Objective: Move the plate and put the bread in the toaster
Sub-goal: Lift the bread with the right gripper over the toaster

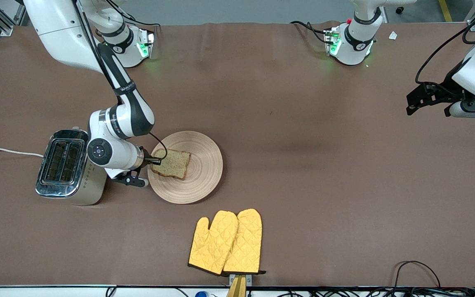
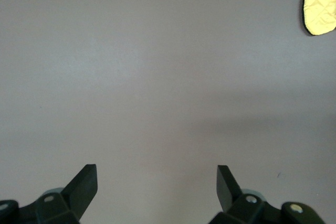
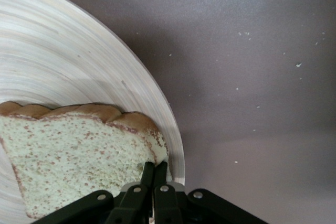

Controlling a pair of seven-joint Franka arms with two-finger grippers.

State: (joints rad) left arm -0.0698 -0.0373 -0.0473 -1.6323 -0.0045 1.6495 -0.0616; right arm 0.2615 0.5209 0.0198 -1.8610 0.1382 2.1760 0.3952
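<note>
The bread (image 1: pixel 172 163) lies on the plate (image 1: pixel 198 181), at its nine o'clock side. Brown table (image 1: pixel 303 165): yellow mitts (image 1: pixel 227 241) nearest the front camera, then plate, with the toaster (image 1: pixel 66 167) beside it toward the right arm's end. The right gripper (image 1: pixel 154 160) pinches the bread's edge. The left gripper (image 2: pixel 156 182), waiting, gapes wide above bare table.

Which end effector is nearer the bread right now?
Right. The right end effector is shut on the bread at its edge, on the plate; the left end effector waits open at the left arm's end.
</note>
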